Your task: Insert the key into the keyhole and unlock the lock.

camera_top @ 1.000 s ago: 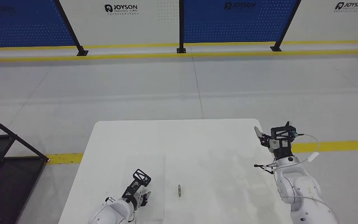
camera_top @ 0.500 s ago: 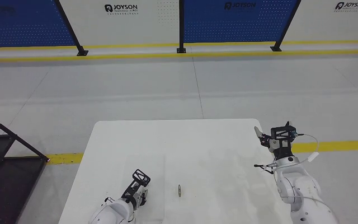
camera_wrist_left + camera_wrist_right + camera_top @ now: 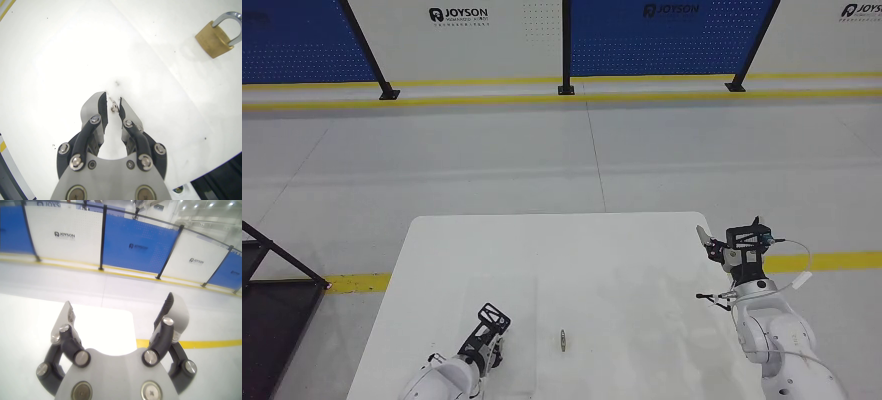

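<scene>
So the key [image 3: 114, 107] is lying on the white worktop [image 3: 56, 56], a little way off from the lock [image 3: 213, 42] and not touching it. It's tiny and silvery, and honestly hard to make out beyond that. The left gripper [image 3: 112, 97] is right down on it, tips at the worktop. Its fingers [image 3: 103, 108] are only a narrow gap apart, with the key sitting between them. One pad looks like it's up against the key, but there's a sliver of white showing on the other side, so it's not clamped. The lock is a brass padlock with a silver shackle, standing upright on the worktop, shackle end pointing up. From the top view the lock [image 3: 562, 340] sits just to the right of the left gripper. The right gripper [image 3: 119, 302] is well apart from the lock, off to its right and farther back, up over the worktop's far corner, fingers spread wide.
</scene>
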Robot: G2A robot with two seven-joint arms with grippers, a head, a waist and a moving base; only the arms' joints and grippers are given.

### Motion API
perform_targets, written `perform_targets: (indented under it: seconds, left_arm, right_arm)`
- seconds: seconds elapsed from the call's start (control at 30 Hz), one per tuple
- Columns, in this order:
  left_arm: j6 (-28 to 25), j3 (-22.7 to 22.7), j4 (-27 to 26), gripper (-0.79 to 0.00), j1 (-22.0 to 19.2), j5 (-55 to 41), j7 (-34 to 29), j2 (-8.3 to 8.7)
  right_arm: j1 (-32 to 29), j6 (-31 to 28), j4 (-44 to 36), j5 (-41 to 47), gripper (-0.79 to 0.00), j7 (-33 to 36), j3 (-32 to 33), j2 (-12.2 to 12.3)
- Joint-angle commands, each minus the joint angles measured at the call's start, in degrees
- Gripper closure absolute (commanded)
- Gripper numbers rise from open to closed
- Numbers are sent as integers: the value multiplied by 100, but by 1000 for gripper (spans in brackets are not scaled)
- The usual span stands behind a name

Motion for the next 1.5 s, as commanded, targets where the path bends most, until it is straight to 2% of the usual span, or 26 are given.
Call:
perform_targets:
  seconds: [0.0, 0.17, 0.2, 0.43, 0.67, 0.77, 0.87, 0.97, 1.0, 1.13, 1.23, 1.33, 1.4, 1.47]
  left_arm:
    - [-15, -8, 16, -145, -5, -19, 4, 2]
    - [-26, -35, 44, -43, -28, -62, 27, 6]
    - [-20, -46, 39, -3, -26, -75, 34, 7]
    - [-4, -141, -60, 0, 43, -165, 130, 18]
    - [-50, -410, -438, 0, 298, -513, 369, 44]
    - [-162, -616, -676, 0, 498, -863, 737, 58]
    - [-348, -898, -919, 0, 804, -1368, 1421, 72]
    - [-908, -1233, -1028, 0, 1101, -1994, 2456, 93]
    - [-1266, -1331, -998, 0, 1194, -2203, 2837, 105]
    - [-2494, -1773, -578, 0, 1334, -3030, 4479, 128]
    - [-3453, -1855, -232, 0, 1278, -3021, 5508, 141]
    - [-4114, -1768, 144, 0, 1117, -3114, 6171, 135]
    - [-4339, -1684, 356, 0, 974, -3134, 6435, 125]
    - [-4438, -1601, 531, 0, 850, -3050, 6568, 115]
  right_arm:
    - [0, 0, 0, 0, -785, 0, 0, 0]
    - [0, 0, 0, 0, -785, 0, 0, 0]
    - [0, 0, 0, 0, -785, 0, 0, 0]
    - [0, 0, 0, 0, -785, 0, 0, 0]
    - [0, 0, 0, 0, -785, 0, 0, 0]
    - [0, 0, 0, 0, -785, 0, 0, 0]
    - [0, 0, 0, 0, -785, 0, 0, 0]
    - [0, 0, 0, 0, -785, 0, 0, 0]
    - [0, 0, 0, 0, -785, 0, 0, 0]
    - [0, 0, 0, 0, -785, 0, 0, 0]
    - [0, 0, 0, 0, -785, 0, 0, 0]
    - [-20, 28, 69, -61, -785, 95, -38, -7]
    - [-142, 62, 18, -205, -785, 123, -214, -25]
    - [-357, -159, -91, -400, -785, 86, -467, -34]
